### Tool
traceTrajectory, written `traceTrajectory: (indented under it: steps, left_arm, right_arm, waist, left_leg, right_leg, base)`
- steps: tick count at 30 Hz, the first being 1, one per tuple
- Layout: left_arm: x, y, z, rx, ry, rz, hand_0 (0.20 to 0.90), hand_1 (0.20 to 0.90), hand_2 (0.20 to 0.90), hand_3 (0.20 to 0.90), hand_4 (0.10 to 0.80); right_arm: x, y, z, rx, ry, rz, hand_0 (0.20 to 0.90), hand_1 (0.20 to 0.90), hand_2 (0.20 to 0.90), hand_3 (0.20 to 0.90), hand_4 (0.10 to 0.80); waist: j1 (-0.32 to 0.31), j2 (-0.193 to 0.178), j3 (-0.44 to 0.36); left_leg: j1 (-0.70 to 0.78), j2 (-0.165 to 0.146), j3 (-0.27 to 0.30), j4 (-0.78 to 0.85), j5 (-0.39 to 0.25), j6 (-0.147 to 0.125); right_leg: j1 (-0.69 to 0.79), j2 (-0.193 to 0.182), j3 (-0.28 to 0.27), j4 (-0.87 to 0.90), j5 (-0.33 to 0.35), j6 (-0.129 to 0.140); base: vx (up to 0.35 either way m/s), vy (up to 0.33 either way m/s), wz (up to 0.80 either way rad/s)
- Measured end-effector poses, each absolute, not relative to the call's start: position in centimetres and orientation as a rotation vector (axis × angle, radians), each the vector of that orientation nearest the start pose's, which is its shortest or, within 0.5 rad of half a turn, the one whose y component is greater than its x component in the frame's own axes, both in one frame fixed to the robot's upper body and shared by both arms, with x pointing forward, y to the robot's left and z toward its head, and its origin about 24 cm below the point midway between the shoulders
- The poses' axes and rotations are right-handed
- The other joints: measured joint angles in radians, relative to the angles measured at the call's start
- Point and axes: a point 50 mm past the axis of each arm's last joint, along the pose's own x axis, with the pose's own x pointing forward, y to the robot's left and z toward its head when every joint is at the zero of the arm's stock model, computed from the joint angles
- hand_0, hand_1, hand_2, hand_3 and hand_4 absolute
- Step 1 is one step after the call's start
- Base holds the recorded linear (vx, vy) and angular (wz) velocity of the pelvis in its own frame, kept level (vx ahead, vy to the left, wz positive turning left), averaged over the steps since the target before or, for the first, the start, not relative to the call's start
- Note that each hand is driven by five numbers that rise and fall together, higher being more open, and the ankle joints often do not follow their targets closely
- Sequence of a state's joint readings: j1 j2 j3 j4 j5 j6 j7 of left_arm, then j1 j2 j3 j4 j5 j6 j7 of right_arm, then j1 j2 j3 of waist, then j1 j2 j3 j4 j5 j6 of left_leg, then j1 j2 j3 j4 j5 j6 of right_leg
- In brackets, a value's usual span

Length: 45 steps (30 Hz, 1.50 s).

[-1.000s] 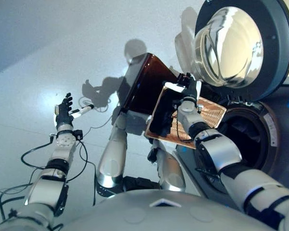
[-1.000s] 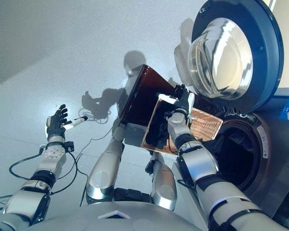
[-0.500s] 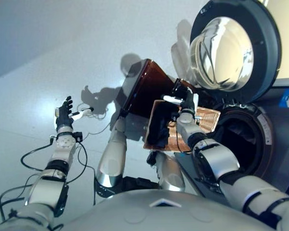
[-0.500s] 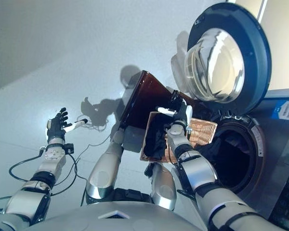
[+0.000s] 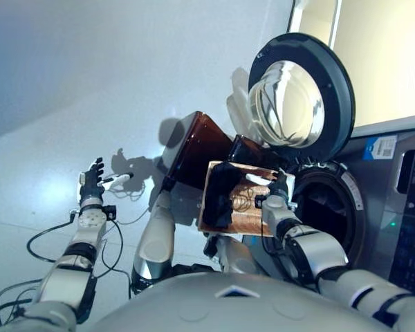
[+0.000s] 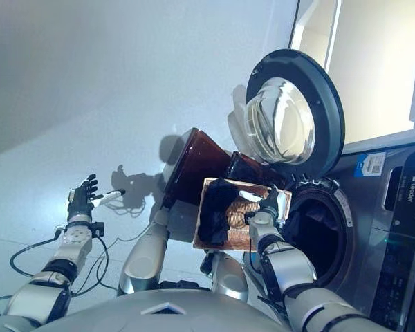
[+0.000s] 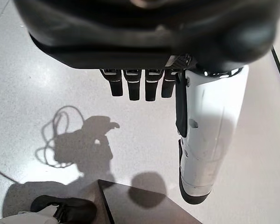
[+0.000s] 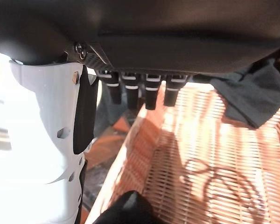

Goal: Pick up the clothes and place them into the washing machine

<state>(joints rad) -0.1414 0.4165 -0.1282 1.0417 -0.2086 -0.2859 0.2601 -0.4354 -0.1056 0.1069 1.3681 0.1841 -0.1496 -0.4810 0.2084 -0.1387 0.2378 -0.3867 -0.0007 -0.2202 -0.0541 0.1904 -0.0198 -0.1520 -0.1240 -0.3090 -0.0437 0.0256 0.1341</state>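
Just past your right hand's [image 6: 263, 211] loose, empty fingers [image 8: 147, 95], dark clothes [image 6: 211, 214] slump in the wicker basket [image 8: 214, 154]; soft and light, so pinch a fold.

strong light from the right side; hard shadows fall on the pale floor [image 5: 69, 83]. glare washes the washing machine door [image 5: 297, 104] glass and the window [image 5: 380, 55]. the wicker basket [image 8: 210, 154] glows orange, with the near robot hand blurred.
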Motion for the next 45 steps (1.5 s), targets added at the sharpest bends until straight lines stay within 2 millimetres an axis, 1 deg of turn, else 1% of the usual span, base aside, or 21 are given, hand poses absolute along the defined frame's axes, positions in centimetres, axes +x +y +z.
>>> traceTrajectory:
  steps: [1,6,8,11,14,15,17,19,21,27,29,33,42,43,45]
  left_arm:
    - [20.0,29.2,-8.1,0.355,0.569,0.398,0.9,0.9,0.9,0.9,0.8]
    - [19.7,29.1,-8.4,0.351,0.579,0.395,0.9,0.9,0.9,0.9,0.8]
    - [19.6,29.0,-8.5,0.349,0.584,0.394,0.9,0.9,0.9,0.9,0.8]
    - [19.5,29.0,-8.6,0.348,0.591,0.394,0.9,0.9,0.9,0.9,0.8]
    - [19.6,28.8,-8.6,0.347,0.59,0.39,0.9,0.9,0.9,0.9,0.8]
    - [19.7,28.7,-8.6,0.344,0.587,0.389,0.9,0.9,0.9,0.9,0.8]
    - [19.7,28.7,-8.6,0.342,0.584,0.389,0.9,0.9,0.9,0.9,0.8]
    - [19.9,28.7,-8.5,0.342,0.579,0.391,0.9,0.9,0.9,0.9,0.8]
    - [20.2,28.6,-8.3,0.341,0.568,0.39,0.9,0.9,0.9,0.9,0.8]
    - [21.7,28.2,-7.6,0.334,0.525,0.378,0.9,0.9,0.9,0.9,0.8]
    - [22.1,28.1,-7.3,0.331,0.509,0.375,0.9,0.9,0.9,0.9,0.8]
    - [22.5,27.9,-7.0,0.327,0.492,0.372,0.9,0.9,0.9,0.9,0.8]
    - [22.6,27.7,-7.0,0.319,0.479,0.38,0.9,0.9,0.9,0.9,0.8]
    - [22.6,27.7,-7.0,0.315,0.477,0.382,0.9,0.9,0.9,0.9,0.8]
    - [22.6,27.6,-7.0,0.312,0.473,0.384,0.9,0.9,0.9,0.9,0.8]
  right_arm:
    - [23.3,-19.3,-10.7,-0.256,0.78,-0.459,0.9,0.9,0.9,0.9,0.8]
    - [22.9,-19.3,-10.9,-0.269,0.794,-0.453,0.9,0.9,0.9,0.9,0.8]
    - [23.0,-19.2,-10.9,-0.269,0.794,-0.452,0.9,0.9,0.9,0.9,0.8]
    - [23.1,-19.1,-10.8,-0.268,0.791,-0.449,0.9,0.9,0.9,0.9,0.8]
    - [23.6,-19.1,-10.5,-0.267,0.775,-0.449,0.9,0.9,0.9,0.9,0.8]
    - [24.0,-19.0,-10.2,-0.266,0.763,-0.448,0.9,0.9,0.9,0.9,0.8]
    - [24.6,-19.0,-9.9,-0.268,0.747,-0.444,0.9,0.9,0.9,0.9,0.8]
    - [25.3,-18.8,-9.4,-0.269,0.725,-0.439,0.9,0.9,0.9,0.9,0.8]
    - [25.8,-18.7,-9.0,-0.271,0.707,-0.433,0.9,0.9,0.9,0.9,0.8]
    - [27.3,-18.6,-7.8,-0.27,0.657,-0.452,0.9,0.9,0.9,0.9,0.8]
    - [27.5,-18.6,-7.6,-0.27,0.649,-0.457,0.9,0.9,0.9,0.9,0.8]
    - [27.8,-18.6,-7.3,-0.272,0.63,-0.472,0.9,0.9,0.9,0.9,0.8]
    - [27.9,-18.7,-7.1,-0.278,0.628,-0.489,0.9,0.9,0.9,0.9,0.8]
    - [27.9,-18.7,-7.1,-0.278,0.628,-0.49,0.746,0.746,0.746,0.746,0.69]
    - [27.9,-18.9,-7.1,-0.281,0.627,-0.496,0.551,0.551,0.551,0.551,0.551]
  waist:
    - [-0.001,0.001,-0.001]
    - [-0.001,0.01,-0.002]
    - [0.0,0.015,-0.004]
    - [0.003,0.026,-0.001]
    - [0.004,0.049,0.013]
    - [0.004,0.069,0.026]
    - [0.005,0.091,0.044]
    - [0.008,0.109,0.066]
    - [0.014,0.116,0.093]
    - [0.023,0.113,0.154]
    - [0.024,0.112,0.166]
    - [0.023,0.113,0.169]
    - [0.025,0.116,0.171]
    - [0.026,0.117,0.171]
    - [0.025,0.12,0.173]
  left_leg:
    - [0.001,0.001,0.0,0.0,0.0,0.0]
    - [-0.003,0.0,0.0,-0.001,0.0,0.0]
    - [-0.011,0.001,0.0,-0.001,0.001,-0.001]
    - [-0.025,0.0,-0.002,-0.001,0.002,-0.002]
    - [-0.034,-0.001,-0.004,-0.001,0.003,-0.003]
    - [-0.036,-0.002,-0.006,0.0,0.004,-0.004]
    - [-0.039,0.0,-0.006,0.0,0.004,-0.005]
    - [-0.045,0.002,-0.006,-0.001,0.006,-0.007]
    - [-0.047,0.003,-0.006,-0.001,0.006,-0.007]
    - [-0.065,-0.002,-0.012,-0.001,0.009,-0.008]
    - [-0.065,-0.002,-0.016,-0.001,0.009,-0.008]
    - [-0.083,-0.002,-0.021,-0.001,0.01,-0.01]
    - [-0.098,-0.009,-0.037,0.001,0.013,-0.014]
    - [-0.098,-0.01,-0.037,0.001,0.013,-0.014]
    - [-0.098,-0.015,-0.037,0.001,0.013,-0.014]
  right_leg:
    - [0.0,0.0,0.0,0.0,0.0,0.0]
    - [-0.003,0.0,0.0,-0.001,-0.001,-0.001]
    - [-0.013,0.001,0.0,0.0,-0.003,-0.004]
    - [-0.027,0.001,-0.002,0.001,-0.001,-0.001]
    - [-0.033,0.001,-0.006,0.002,-0.001,-0.001]
    - [-0.035,0.001,-0.007,0.002,-0.001,-0.001]
    - [-0.038,0.002,-0.007,0.004,-0.001,0.0]
    - [-0.047,0.004,-0.007,0.006,-0.002,0.0]
    - [-0.049,0.005,-0.008,0.007,-0.002,-0.002]
    - [-0.069,0.0,-0.01,0.021,-0.011,0.001]
    - [-0.068,0.0,-0.012,0.024,-0.015,0.0]
    - [-0.087,0.001,-0.017,0.033,-0.018,-0.001]
    - [-0.104,-0.008,-0.032,0.059,-0.033,0.003]
    - [-0.104,-0.009,-0.032,0.059,-0.033,0.004]
    - [-0.105,-0.014,-0.032,0.063,-0.035,0.006]
  base:
    - [0.0,0.0,0.0]
    - [-0.028,0.007,0.0]
    - [-0.033,0.008,0.0]
    - [-0.059,0.015,0.03]
    - [-0.056,0.017,0.04]
    - [-0.065,0.024,0.04]
    - [-0.031,0.012,0.01]
    - [-0.018,0.012,-0.02]
    - [0.0,0.0,0.0]
    - [-0.016,0.022,0.03]
    - [-0.007,0.015,0.05]
    - [0.006,0.002,0.03]
    - [-0.001,0.009,0.05]
    - [-0.005,0.019,0.05]
    - [0.0,0.0,0.0]
